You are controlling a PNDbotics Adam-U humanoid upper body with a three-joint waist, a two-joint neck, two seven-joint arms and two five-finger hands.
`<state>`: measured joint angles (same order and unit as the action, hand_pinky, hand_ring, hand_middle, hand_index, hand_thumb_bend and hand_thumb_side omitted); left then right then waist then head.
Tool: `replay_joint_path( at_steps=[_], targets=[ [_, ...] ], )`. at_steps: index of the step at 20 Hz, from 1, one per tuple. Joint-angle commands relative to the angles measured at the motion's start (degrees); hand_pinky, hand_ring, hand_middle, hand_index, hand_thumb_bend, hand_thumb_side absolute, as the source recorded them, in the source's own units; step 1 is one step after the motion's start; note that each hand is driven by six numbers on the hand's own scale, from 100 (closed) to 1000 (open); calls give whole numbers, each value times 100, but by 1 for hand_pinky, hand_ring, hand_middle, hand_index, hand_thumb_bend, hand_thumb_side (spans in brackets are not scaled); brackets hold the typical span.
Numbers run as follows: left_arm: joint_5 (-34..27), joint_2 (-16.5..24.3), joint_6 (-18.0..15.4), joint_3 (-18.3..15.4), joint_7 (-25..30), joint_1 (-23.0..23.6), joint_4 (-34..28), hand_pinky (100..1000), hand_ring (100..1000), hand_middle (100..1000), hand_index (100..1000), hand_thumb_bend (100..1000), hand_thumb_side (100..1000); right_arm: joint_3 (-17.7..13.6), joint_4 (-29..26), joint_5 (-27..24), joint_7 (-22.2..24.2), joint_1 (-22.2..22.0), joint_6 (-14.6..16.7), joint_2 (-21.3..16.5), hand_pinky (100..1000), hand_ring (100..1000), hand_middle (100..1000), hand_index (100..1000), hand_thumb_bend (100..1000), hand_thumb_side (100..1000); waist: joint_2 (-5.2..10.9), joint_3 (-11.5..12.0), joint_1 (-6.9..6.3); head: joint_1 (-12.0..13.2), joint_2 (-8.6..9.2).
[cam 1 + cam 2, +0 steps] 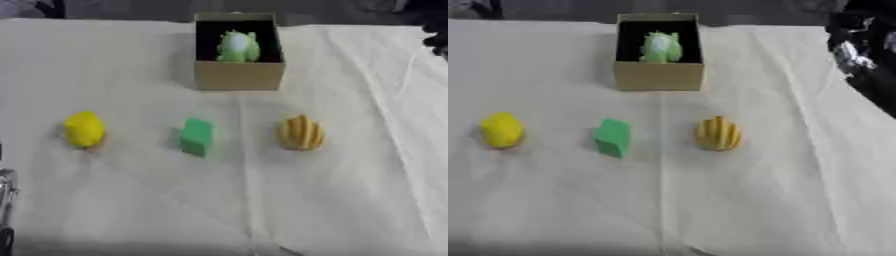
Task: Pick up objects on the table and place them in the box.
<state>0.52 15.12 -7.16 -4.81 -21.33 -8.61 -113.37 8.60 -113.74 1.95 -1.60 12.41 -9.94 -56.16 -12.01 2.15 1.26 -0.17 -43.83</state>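
Cardboard box [238, 75] at table's far centre, pale green thing [237, 47] inside. In a row nearer: yellow lump [84, 129] left, green block [197, 136] middle, ribbed orange piece [300, 133] right, all apart on white cloth [332, 200]. No legible writing or labels. Left hand [5, 200] only a sliver at left edge, can't tell finger state. Right hand [859, 47] dark, upper right; can't tell either.

A white cloth [780, 165] covers the desk. At the far middle stands an open cardboard box [659, 76] with a pale green thing [661, 47] inside. Nearer, three things lie in a row, well apart: a yellow lump [501, 130] at left, a green block [612, 137] in the middle, a ribbed orange-yellow thing [717, 133] at right.
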Motion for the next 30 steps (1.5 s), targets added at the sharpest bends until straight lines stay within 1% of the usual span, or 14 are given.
replay_joint_path(
  at_steps=[1, 4, 7, 10, 13, 17, 19, 21, 23, 26, 27, 30],
  targets=[
    [17, 146, -5, -15, 29, -39, -122, 896, 740, 762, 869, 354, 618, 99, -85, 223, 489, 131, -51, -734, 810, 808, 787, 825, 100, 807, 53, 7, 23, -23, -29],
    [14, 171, -6, -5, 39, -43, -122, 896, 740, 762, 869, 352, 620, 249, -85, 360, 890, 195, -142, -1122, 816, 813, 786, 823, 100, 816, 44, 23, 62, -34, -12],
    [7, 200, -1, 16, 61, -43, -122, 897, 740, 762, 869, 350, 621, 423, -85, 572, 1230, 307, -185, -1381, 820, 816, 786, 823, 100, 815, 32, 43, 100, -53, 22],
    [4, 234, -4, 26, 75, -53, -122, 897, 740, 762, 869, 348, 621, 573, -82, 742, 1524, 452, -173, -1512, 822, 818, 782, 823, 100, 814, 17, 52, 135, -86, 42],
    [-2, 264, 0, 45, 97, -59, -122, 897, 740, 763, 869, 346, 622, 706, 4, 835, 1801, 752, -91, -1497, 824, 817, 772, 825, 100, 807, -2, 63, 157, -111, 56],
    [-8, 295, -3, 59, 116, -76, -122, 897, 740, 763, 869, 345, 623, 922, 299, 1033, 2180, 1260, 94, -1365, 827, 817, 776, 826, 100, 776, -19, 83, 168, -159, 74],
    [-12, 308, 1, 67, 125, -72, -122, 897, 740, 763, 869, 344, 623, 1050, 497, 1150, 2375, 1553, 196, -1253, 828, 817, 781, 828, 100, 757, -24, 88, 176, -179, 73],
    [-17, 312, 1, 77, 137, -78, -122, 897, 740, 763, 868, 344, 624, 1198, 724, 1289, 2606, 1841, 308, -1112, 830, 817, 788, 831, 100, 757, -28, 92, 186, -199, 74],
    [-22, 315, 1, 86, 150, -87, -122, 897, 740, 763, 868, 343, 624, 1355, 964, 1429, 2882, 2119, 447, -937, 832, 819, 798, 840, 100, 757, -34, 99, 194, -215, 74],
    [-28, 316, 0, 88, 156, -96, -122, 898, 740, 763, 868, 342, 625, 1547, 1330, 1660, 3281, 2470, 682, -644, 830, 803, 786, 846, 100, 753, -50, 115, 204, -237, 73],
    [-31, 313, 1, 89, 158, -99, -122, 898, 740, 763, 868, 341, 626, 1602, 1463, 1739, 3392, 2584, 766, -526, 826, 781, 773, 846, 100, 726, -55, 121, 208, -247, 72],
    [-40, 299, 1, 97, 168, -112, -122, 898, 740, 763, 868, 341, 625, 1726, 1847, 1901, 3614, 2863, 994, -195, 824, 775, 770, 845, 100, 694, -63, 137, 209, -262, 69]
  ],
)
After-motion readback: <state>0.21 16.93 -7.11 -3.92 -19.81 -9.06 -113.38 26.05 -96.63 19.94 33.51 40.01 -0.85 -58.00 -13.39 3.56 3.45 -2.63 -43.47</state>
